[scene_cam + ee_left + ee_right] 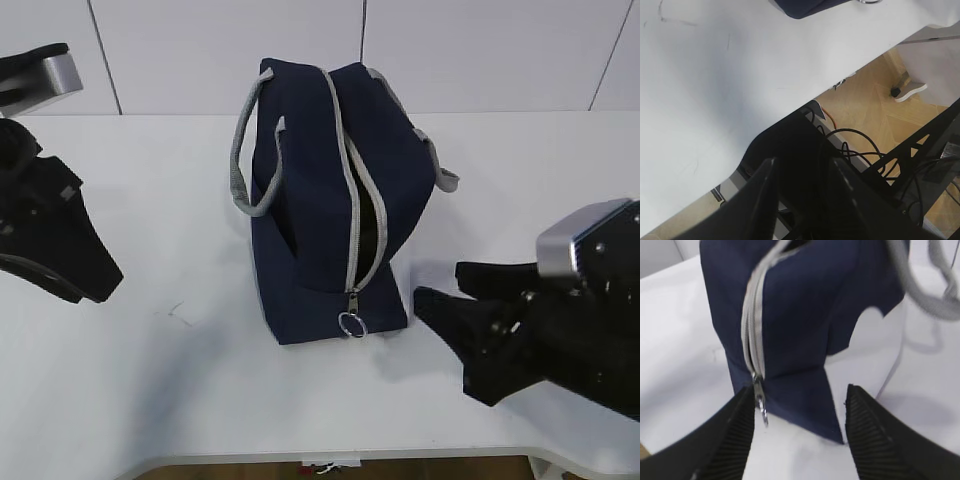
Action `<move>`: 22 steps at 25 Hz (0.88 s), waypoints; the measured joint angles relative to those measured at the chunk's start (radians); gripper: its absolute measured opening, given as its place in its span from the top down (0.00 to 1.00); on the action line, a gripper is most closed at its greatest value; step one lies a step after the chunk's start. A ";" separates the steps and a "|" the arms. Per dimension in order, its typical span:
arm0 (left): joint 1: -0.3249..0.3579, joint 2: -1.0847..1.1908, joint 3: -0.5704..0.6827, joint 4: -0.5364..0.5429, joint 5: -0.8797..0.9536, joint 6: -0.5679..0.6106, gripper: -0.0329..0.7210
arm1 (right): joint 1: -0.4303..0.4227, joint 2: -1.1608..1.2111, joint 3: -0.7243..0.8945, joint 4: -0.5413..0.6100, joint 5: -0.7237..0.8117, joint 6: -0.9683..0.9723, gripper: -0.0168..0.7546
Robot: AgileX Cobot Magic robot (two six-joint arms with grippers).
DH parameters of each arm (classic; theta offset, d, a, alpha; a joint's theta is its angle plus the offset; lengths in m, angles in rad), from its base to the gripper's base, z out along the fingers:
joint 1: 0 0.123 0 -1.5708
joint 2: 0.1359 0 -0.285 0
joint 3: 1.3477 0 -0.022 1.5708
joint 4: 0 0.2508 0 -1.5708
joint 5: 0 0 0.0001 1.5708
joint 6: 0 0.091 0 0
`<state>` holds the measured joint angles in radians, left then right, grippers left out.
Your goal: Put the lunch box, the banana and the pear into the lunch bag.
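Observation:
The navy lunch bag (pixel 320 190) stands on the white table (pixel 150 400) with its grey zipper (pixel 357 190) parted along the top, showing a dark gap. The ring pull (pixel 351 323) hangs at the bag's near end. My right gripper (pixel 440 283) is open just right of that end. In the right wrist view the right gripper (pixel 799 390) faces the bag (pixel 805 305), and the zipper pull (pixel 761 410) hangs next to its left finger, nothing held. My left gripper (pixel 85 280) is far left, open and empty (pixel 800 175). The lunch box, banana and pear are out of view.
Grey webbing handles (pixel 243 160) droop on both sides of the bag. The table's front edge (pixel 805 100) runs close under the left gripper, with cables (pixel 850 145) and a black frame below. A white panelled wall (pixel 480 50) stands behind the table.

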<state>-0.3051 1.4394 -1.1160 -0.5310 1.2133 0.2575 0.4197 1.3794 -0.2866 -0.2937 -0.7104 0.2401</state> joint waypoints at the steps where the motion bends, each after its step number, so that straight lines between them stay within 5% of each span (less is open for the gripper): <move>1: 0.000 0.000 0.000 0.000 0.000 0.000 0.62 | 0.000 0.028 0.000 -0.010 -0.017 0.008 0.37; 11: 0.000 0.000 0.000 0.000 0.000 0.000 0.62 | 0.000 0.242 0.000 -0.201 -0.221 0.074 0.37; 22: 0.000 0.000 0.000 0.000 0.000 0.000 0.62 | 0.000 0.442 -0.031 -0.170 -0.410 0.083 0.37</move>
<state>-0.3051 1.4394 -1.1160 -0.5310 1.2133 0.2575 0.4197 1.8219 -0.3177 -0.4639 -1.1203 0.3228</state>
